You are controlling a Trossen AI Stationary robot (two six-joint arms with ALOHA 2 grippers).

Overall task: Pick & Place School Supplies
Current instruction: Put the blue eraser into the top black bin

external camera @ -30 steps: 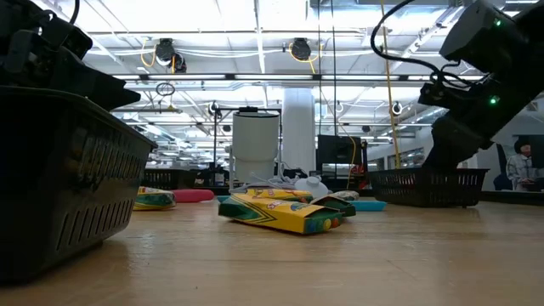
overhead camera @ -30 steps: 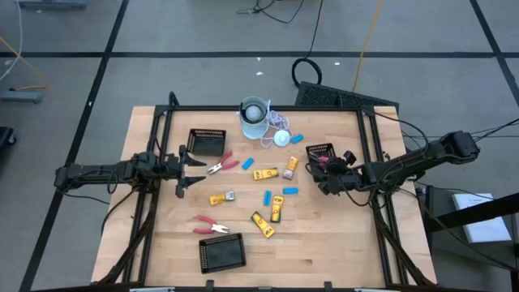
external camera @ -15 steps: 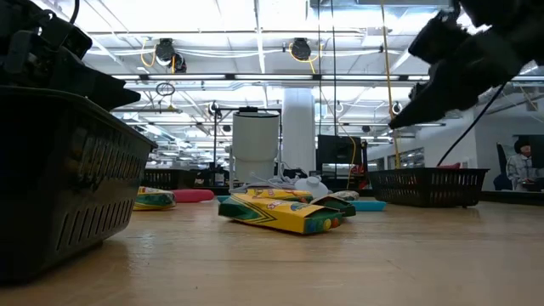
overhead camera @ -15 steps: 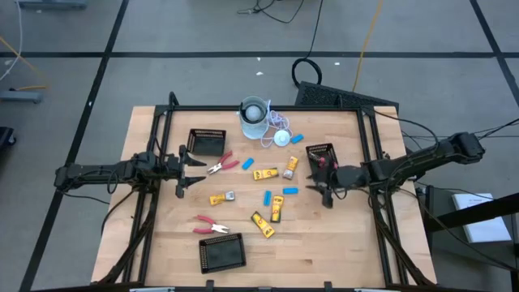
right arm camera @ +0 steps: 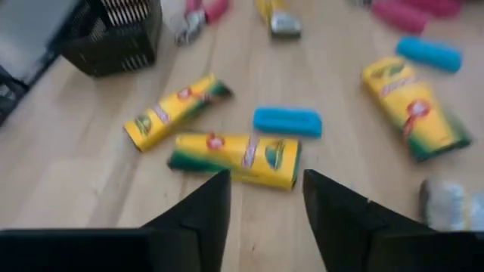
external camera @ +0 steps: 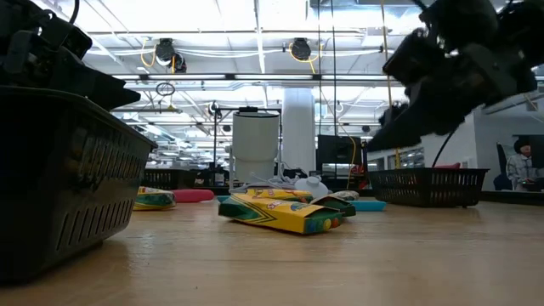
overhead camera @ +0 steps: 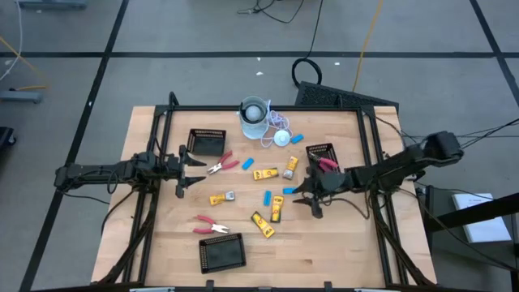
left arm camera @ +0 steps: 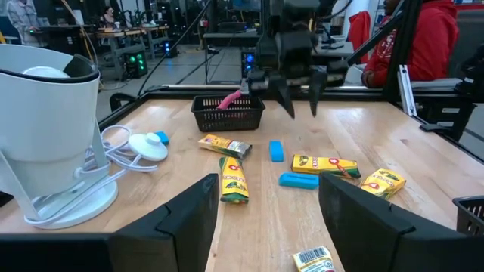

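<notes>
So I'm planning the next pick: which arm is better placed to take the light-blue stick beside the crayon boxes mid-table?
Probably the right. Its open tool hangs close to the light-blue stick and the crayon boxes, empty. The left tool, also open, waits near the table's left edge, farther from that stick.

Three black mesh trays (overhead camera: 208, 141) on the wooden table (overhead camera: 340, 243), white cup (overhead camera: 253, 116), corded disc (overhead camera: 281, 138).

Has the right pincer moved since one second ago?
Yes. The right pincer has moved from beside the black mesh tray toward the table's middle, and is now open beside the yellow boxes.
</notes>
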